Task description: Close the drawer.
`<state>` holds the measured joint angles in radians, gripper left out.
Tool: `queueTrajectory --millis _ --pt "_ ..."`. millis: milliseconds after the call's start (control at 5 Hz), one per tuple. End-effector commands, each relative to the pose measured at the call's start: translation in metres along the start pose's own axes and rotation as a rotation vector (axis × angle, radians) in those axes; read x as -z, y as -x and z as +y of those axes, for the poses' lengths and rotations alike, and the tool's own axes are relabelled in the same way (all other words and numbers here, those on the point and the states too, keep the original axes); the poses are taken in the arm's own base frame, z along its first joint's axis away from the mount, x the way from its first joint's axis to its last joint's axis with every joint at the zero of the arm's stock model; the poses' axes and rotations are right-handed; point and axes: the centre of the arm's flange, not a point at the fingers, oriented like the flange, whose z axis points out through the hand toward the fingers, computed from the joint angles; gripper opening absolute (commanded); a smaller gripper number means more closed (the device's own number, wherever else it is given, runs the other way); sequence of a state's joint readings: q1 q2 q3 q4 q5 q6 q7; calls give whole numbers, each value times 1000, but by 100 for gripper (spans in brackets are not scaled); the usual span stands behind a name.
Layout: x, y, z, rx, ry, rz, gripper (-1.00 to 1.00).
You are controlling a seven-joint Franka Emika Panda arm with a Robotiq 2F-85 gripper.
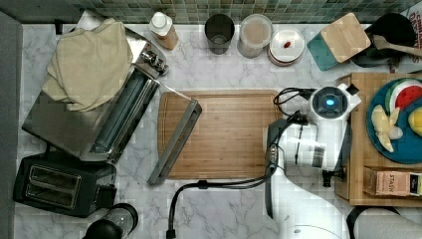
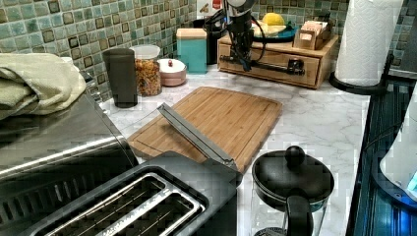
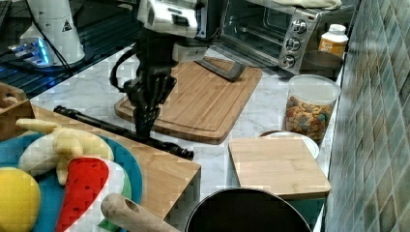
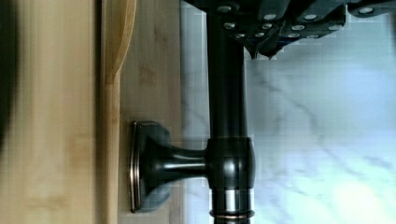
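Observation:
The drawer (image 2: 275, 60) is the light-wood front of the box under the blue plate, and in the left view it sits about flush with the box. Across it runs a black bar handle (image 2: 282, 67) (image 3: 96, 121) (image 4: 226, 93) on a round mount (image 4: 154, 165). My gripper (image 3: 145, 129) (image 2: 244, 65) points down at that bar. In the wrist view the fingertips (image 4: 262, 50) are shut together against the bar's counter side, away from the drawer front (image 4: 152, 70). From above, my arm (image 1: 328, 102) covers the gripper.
A bamboo cutting board (image 1: 224, 134) lies beside the box, with the toaster oven's open door (image 1: 174, 142) resting on it. Jars (image 1: 254, 35) line the back wall. A blue plate of toy food (image 1: 398, 144) sits on the box. A paper towel roll (image 2: 369, 39) stands near the box.

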<state>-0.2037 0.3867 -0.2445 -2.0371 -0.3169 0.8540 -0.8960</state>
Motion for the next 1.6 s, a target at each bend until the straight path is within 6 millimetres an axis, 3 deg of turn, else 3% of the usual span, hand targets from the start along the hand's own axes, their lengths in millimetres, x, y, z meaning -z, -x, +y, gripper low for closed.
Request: queueTrajectory --millis 200,1600 --pt "52 45 186 -147 8 126 -100" --pt "53 45 186 -147 8 126 -100"
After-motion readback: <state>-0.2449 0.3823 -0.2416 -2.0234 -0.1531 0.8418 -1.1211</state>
